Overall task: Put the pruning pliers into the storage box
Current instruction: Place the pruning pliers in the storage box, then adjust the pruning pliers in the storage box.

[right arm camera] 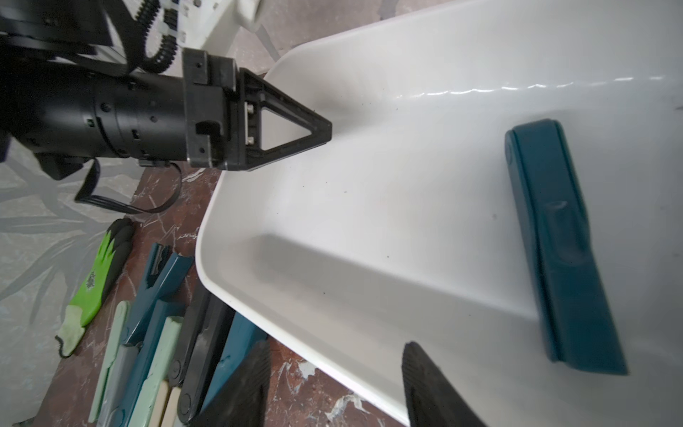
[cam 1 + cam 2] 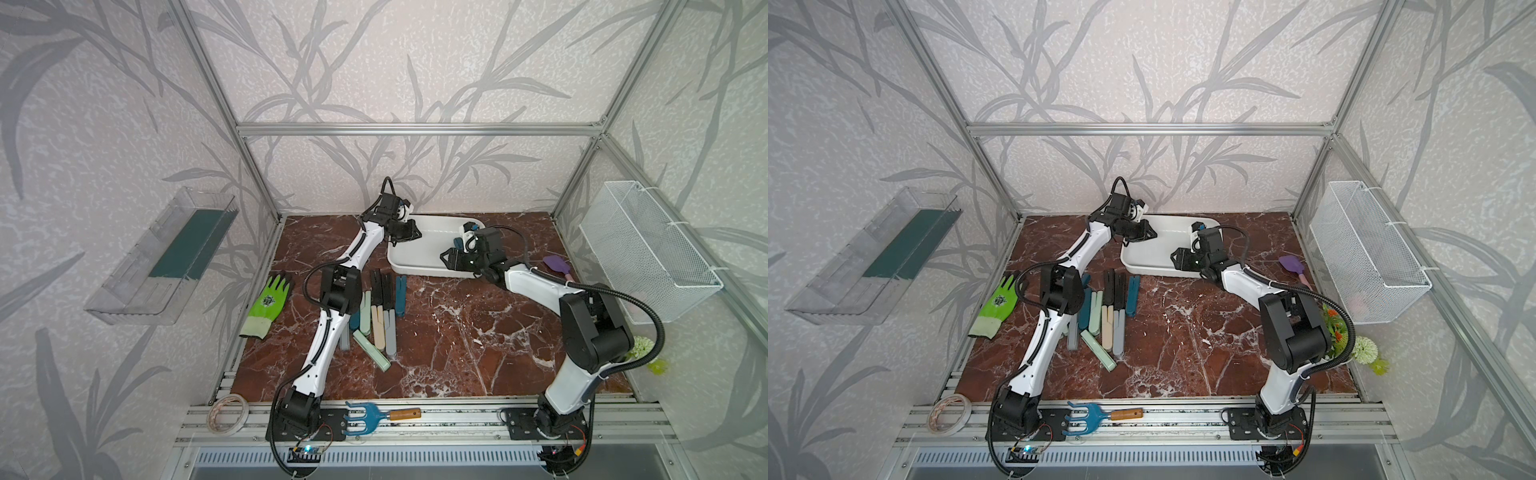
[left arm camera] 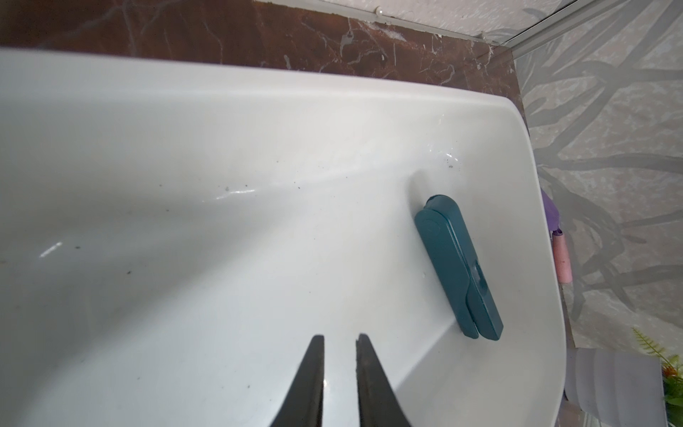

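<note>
We judge the pliers (image 2: pixel 380 320) stiff, light and smooth, best pinched across the narrow middle; most lie piled on the table (image 2: pixel 457 332), one teal pair (image 3: pixel 458 270) in the box (image 2: pixel 432 241). The left gripper (image 3: pixel 340 338) hangs over the box slightly open and empty; the right gripper (image 1: pixel 337 347), half open over its rim, holds nothing.

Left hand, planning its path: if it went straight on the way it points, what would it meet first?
Probably the box's bare floor; the left hand aims beside the teal pliers, though depth is unclear.
</note>
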Controlling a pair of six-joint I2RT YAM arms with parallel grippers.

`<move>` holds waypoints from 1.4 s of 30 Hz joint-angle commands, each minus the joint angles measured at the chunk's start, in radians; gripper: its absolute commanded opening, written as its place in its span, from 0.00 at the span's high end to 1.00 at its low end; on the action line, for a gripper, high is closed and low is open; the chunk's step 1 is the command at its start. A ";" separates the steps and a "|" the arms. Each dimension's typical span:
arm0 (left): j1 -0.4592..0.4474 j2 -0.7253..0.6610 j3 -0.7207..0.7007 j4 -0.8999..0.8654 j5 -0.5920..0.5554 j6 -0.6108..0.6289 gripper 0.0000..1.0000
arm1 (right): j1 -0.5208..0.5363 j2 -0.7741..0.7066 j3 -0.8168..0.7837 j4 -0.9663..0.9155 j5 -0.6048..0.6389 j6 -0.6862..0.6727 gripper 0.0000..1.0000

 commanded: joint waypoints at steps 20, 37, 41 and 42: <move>0.013 -0.732 -0.473 -0.030 -0.257 0.177 0.39 | -0.018 0.585 0.938 -0.929 0.454 -0.446 0.39; 0.114 -1.133 -1.002 0.113 -0.318 0.134 0.39 | -0.031 0.702 1.028 -0.895 0.513 -0.304 0.62; 0.129 -1.167 -1.034 0.107 -0.325 0.138 0.39 | -0.034 0.750 1.112 -0.957 0.504 -0.306 0.64; 0.133 -1.174 -1.042 0.107 -0.327 0.138 0.39 | -0.035 0.766 1.142 -0.979 0.503 -0.306 0.65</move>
